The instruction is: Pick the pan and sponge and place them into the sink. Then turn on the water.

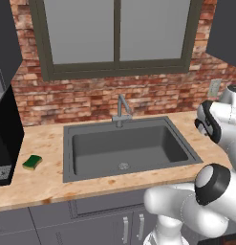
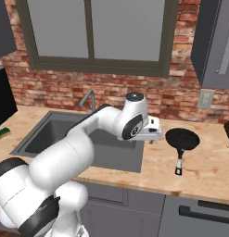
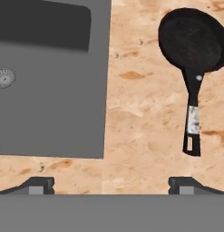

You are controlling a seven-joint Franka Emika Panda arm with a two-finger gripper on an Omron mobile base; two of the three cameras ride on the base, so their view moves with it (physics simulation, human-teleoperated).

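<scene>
Jaws stand wide apart and grip nothing: from my remote seat, the hand view shows the gripper (image 3: 111, 183) hovering above bare wooden counter (image 3: 145, 118), its two dark finger tips (image 3: 38, 185) low in the picture, one below the sink's near edge and the other below the pan's handle end.

Right of the sink (image 3: 50, 90) on the counter lies the pan (image 3: 191, 38), a small round black frying pan sitting flat, its straight handle pointing toward the near counter edge with a pale band close to the looped tip. It rests well apart from the basin rim, and nothing touches it. In the right base view I see the same pan (image 2: 182, 139) just beyond the hand, with the white arm (image 2: 88, 139) reaching over the sink's right side.

Far to the left, on the counter beyond the sink's left rim, sits the sponge (image 1: 32, 162), dark green on top over a yellow layer, beside a black appliance (image 1: 5, 139). The dark grey sink (image 1: 67, 153) holds nothing but its round drain (image 1: 123, 166), and a slim grey faucet (image 1: 121, 109) rises at its far edge in front of the brick wall (image 1: 91, 98) and window (image 1: 117, 33). I can read no brand, label or writing on anything.
</scene>
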